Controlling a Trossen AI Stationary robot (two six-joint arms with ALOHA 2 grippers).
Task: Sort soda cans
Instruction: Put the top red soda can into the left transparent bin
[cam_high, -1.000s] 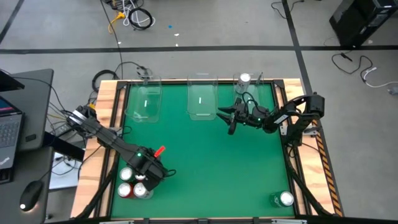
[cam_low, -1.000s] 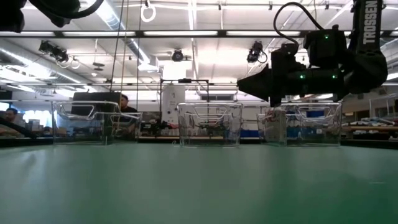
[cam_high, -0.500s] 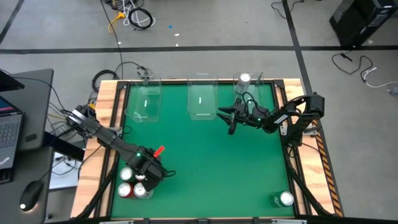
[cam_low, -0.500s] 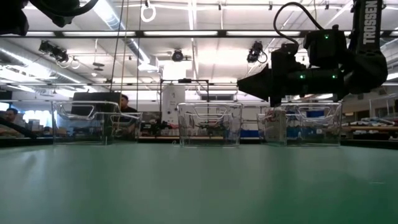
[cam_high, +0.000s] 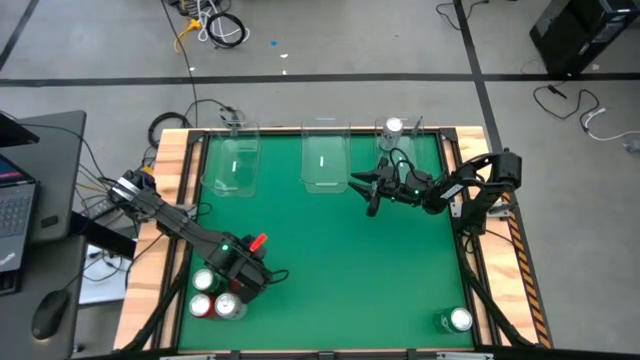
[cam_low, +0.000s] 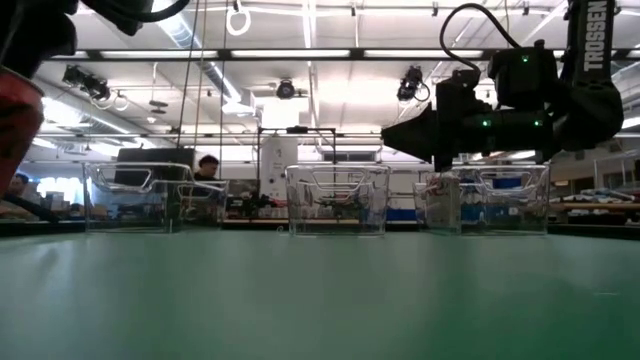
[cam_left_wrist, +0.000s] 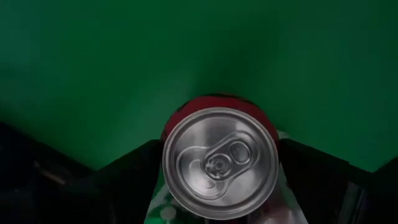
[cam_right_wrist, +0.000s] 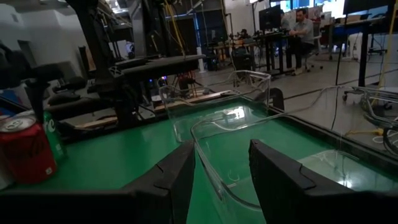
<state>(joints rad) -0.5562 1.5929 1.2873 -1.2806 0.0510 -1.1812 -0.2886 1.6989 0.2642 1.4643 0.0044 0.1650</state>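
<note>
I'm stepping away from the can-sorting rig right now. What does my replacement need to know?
Left gripper: closed around a red can at the near-left corner, apparently raised off the mat.
Right gripper: open and empty, hovering in front of the middle bin.
Done: one silver can sits in the right bin. The left bin and the middle bin look empty.
Left: bin the held can. Then sort the cluster of cans by the left gripper and the lone can at the near-right corner.
</note>
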